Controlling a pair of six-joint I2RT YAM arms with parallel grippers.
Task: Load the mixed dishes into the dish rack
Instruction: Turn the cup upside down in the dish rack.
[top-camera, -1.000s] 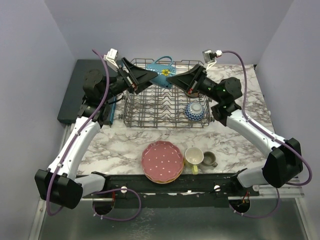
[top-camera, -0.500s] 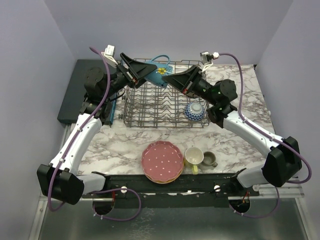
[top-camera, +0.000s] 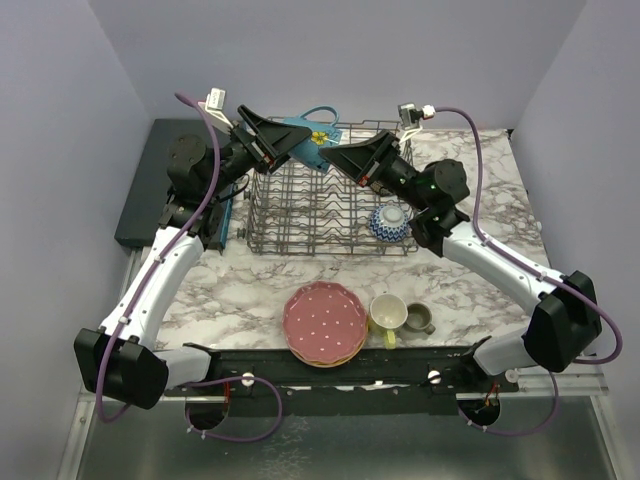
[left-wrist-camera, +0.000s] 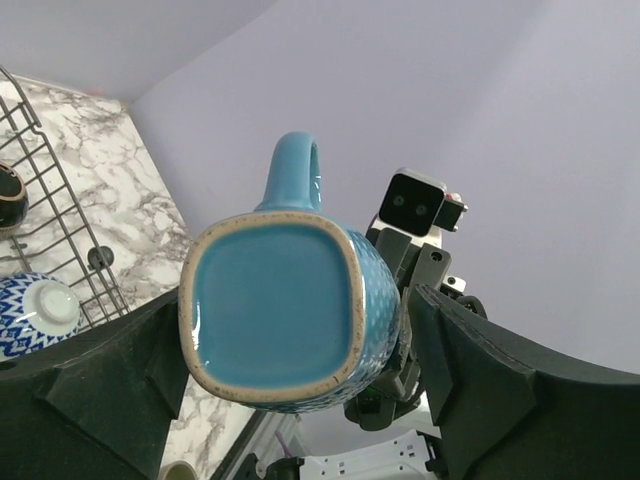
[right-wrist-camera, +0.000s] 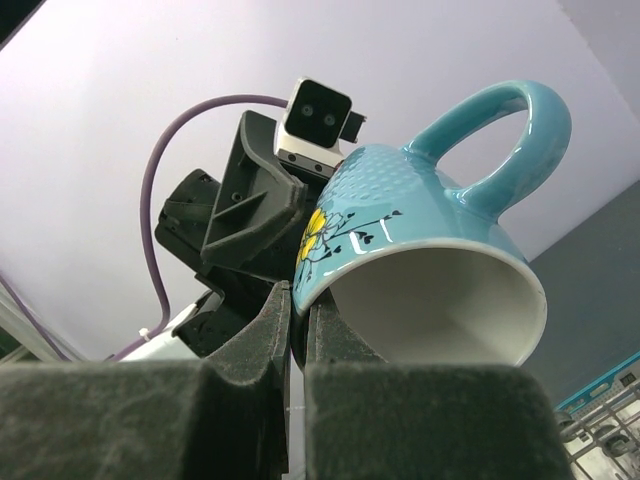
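A blue mug (top-camera: 311, 140) with a yellow flower hangs over the back edge of the grey wire dish rack (top-camera: 300, 215). My right gripper (top-camera: 336, 157) is shut on its rim (right-wrist-camera: 318, 272), one finger inside and one outside. My left gripper (top-camera: 302, 147) stands open around the mug's base (left-wrist-camera: 272, 310), with a gap showing beside its right finger (left-wrist-camera: 470, 350). A blue patterned bowl (top-camera: 389, 221) lies upside down in the rack's right end. On the marble in front lie a pink dotted plate (top-camera: 324, 322) on an orange one, a yellow mug (top-camera: 387, 314) and an olive-grey mug (top-camera: 419, 318).
A flat dark teal slab (top-camera: 150, 200) lies left of the rack, under the left arm. Upright tines fill the rack's middle. Walls close in behind and on both sides. The blue bowl (left-wrist-camera: 40, 310) and the rack's wire edge (left-wrist-camera: 60, 200) show at the left of the left wrist view.
The right gripper has carried the blue mug left and towards the back, deeper between the left gripper's open jaws. The right arm has shifted slightly left, the left one slightly towards the back.
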